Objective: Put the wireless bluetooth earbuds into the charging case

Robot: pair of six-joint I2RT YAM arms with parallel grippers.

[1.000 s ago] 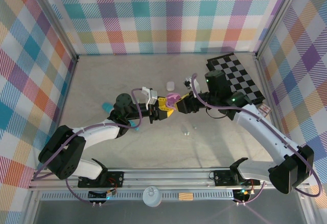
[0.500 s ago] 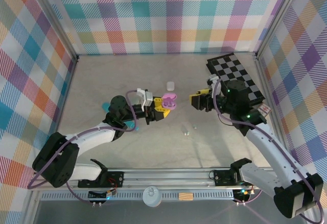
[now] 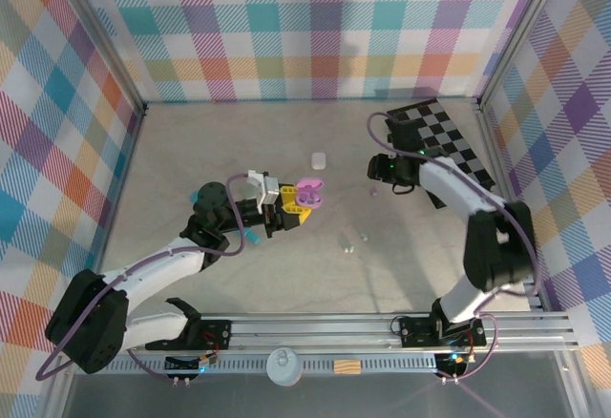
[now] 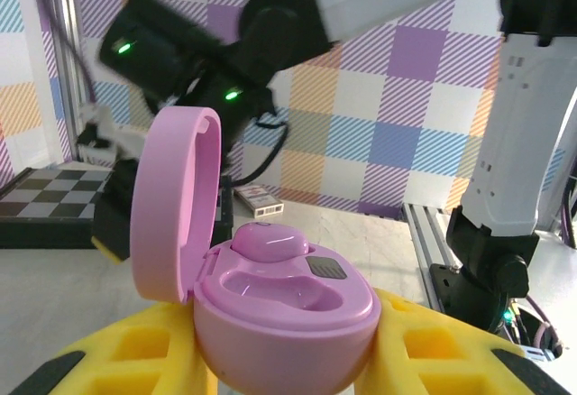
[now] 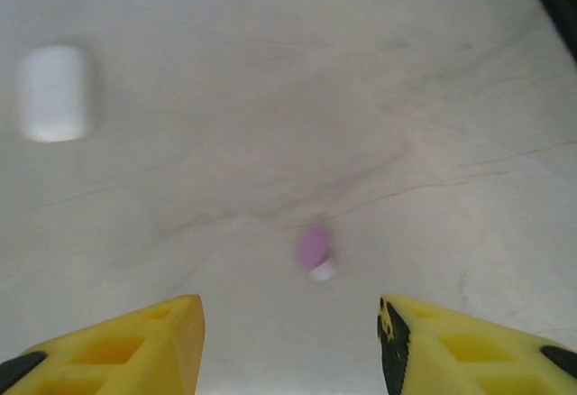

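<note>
My left gripper (image 3: 292, 206) is shut on the open purple charging case (image 3: 307, 193), holding it above the middle of the table. In the left wrist view the case (image 4: 284, 300) has its lid up at the left. One purple earbud (image 4: 269, 240) sits in the far slot and the near slot is bare. My left gripper (image 4: 287, 354) clamps the case from both sides. A loose purple earbud (image 3: 374, 190) lies on the table under my right gripper (image 3: 380, 177). The right wrist view shows that earbud (image 5: 313, 249) ahead of my open right gripper (image 5: 290, 341), apart from both fingers.
A white case (image 3: 318, 160) lies behind the purple one, seen blurred as the white case (image 5: 54, 93) at the upper left. Two pale earbuds (image 3: 347, 241) rest toward the near side. A teal cylinder (image 3: 250, 236) lies under my left arm. A checkered board (image 3: 444, 141) fills the far right.
My right gripper has drawn back from the purple case and swung right and farther away, ending open over the loose purple earbud. My left gripper has shifted the case slightly left.
</note>
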